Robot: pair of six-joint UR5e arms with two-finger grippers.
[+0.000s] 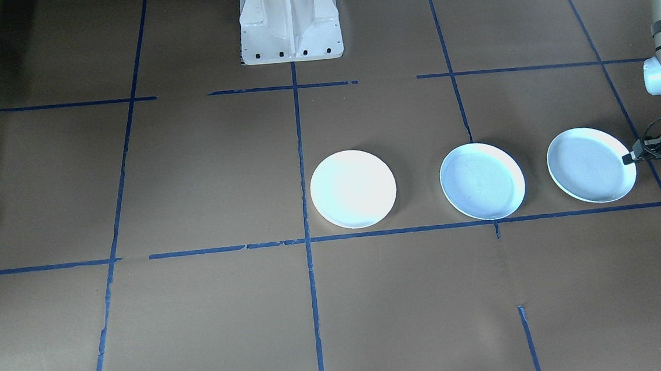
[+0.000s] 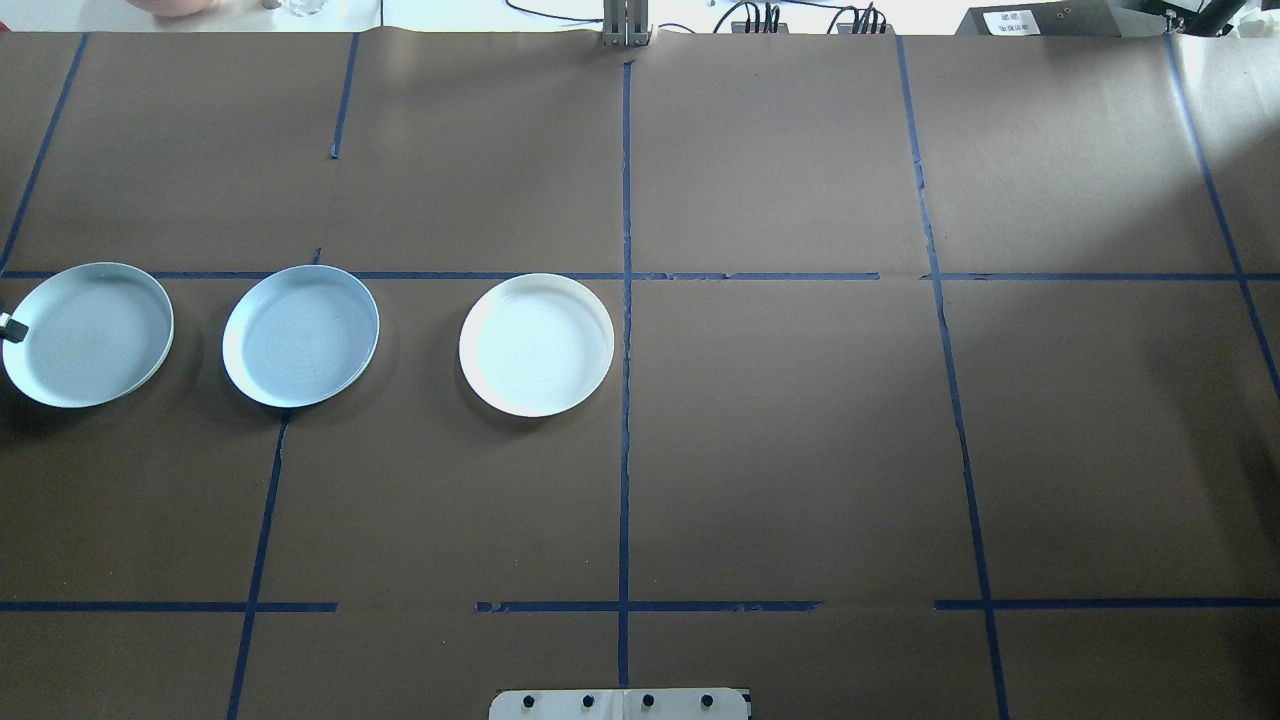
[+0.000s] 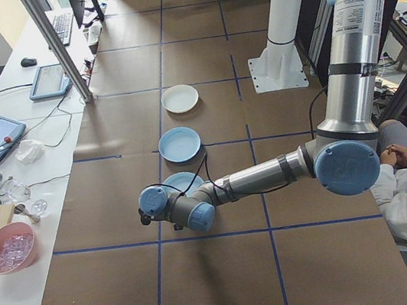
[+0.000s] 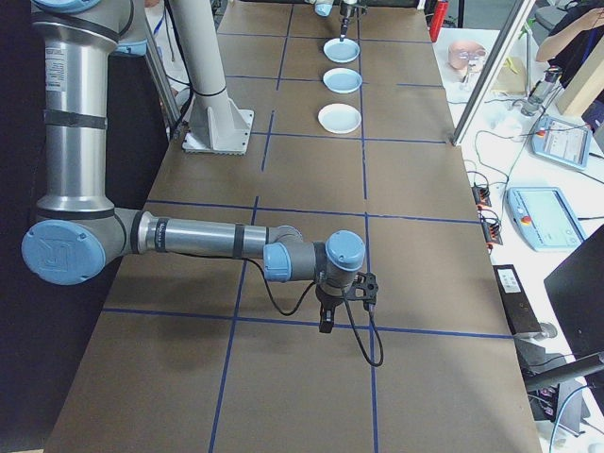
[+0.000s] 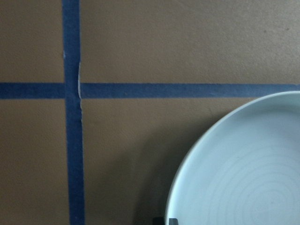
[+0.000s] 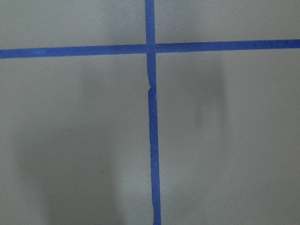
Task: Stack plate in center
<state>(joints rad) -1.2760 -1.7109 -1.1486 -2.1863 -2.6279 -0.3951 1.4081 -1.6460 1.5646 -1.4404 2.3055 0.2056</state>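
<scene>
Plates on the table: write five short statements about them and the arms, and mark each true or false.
1. Three plates lie in a row on the table. True: the white plate, the middle blue plate and the outer blue plate.
2. The plates are already stacked. False: each lies apart on the brown paper.
3. The left gripper is at the rim of the outer blue plate. True.
4. The white plate is farthest from the central tape line. False: it lies right beside that line; the outer blue plate is farthest.
5. The right gripper is over a plate. False: it hangs above bare paper and a tape crossing, far from the plates.
</scene>
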